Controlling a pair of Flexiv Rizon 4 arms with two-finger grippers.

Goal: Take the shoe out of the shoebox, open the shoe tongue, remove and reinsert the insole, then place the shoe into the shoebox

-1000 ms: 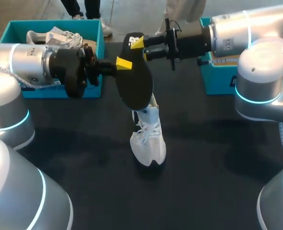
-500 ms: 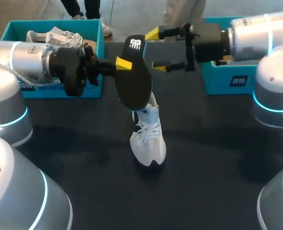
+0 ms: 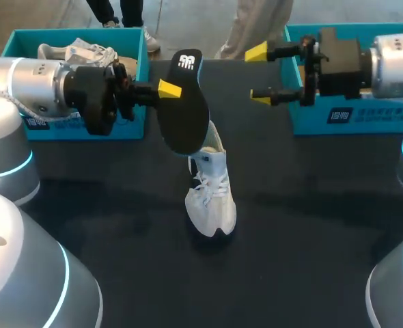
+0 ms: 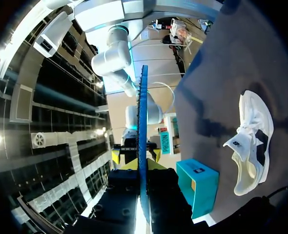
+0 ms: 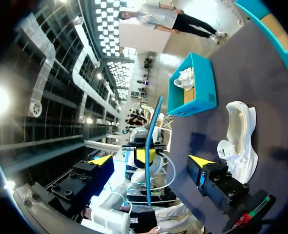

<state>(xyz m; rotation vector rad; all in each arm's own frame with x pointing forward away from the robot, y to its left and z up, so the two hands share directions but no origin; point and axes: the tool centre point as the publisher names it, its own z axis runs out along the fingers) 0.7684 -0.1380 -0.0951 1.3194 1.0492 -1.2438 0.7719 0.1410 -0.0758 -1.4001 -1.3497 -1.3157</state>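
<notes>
Where the dark tabletop (image 3: pixel 106 225) reaches its far left edge, a teal shoebox (image 3: pixel 85 126) stands open with a second white shoe (image 3: pixel 78 53) lying inside. Just right of that box the left claw (image 3: pixel 166 89) is closed on the black insole (image 3: pixel 184 113), pinching it from both sides near its upper end. The insole hangs in the air with its blue-edged length tilted down toward the middle of the surface. In the left wrist view it runs edge-on straight out between the fingers. Below it the white shoe (image 3: pixel 212 198) rests on the tabletop near the centre, toe toward the near edge, outside either box. From above, the insole's lower end overlaps the shoe's heel, and whether they touch cannot be told. Farther right the right claw (image 3: pixel 259 74) hangs above the tabletop with its fingers spread wide and nothing between them, clear of the insole. Behind it another teal box (image 3: pixel 345 119) stands at the far right edge.
</notes>
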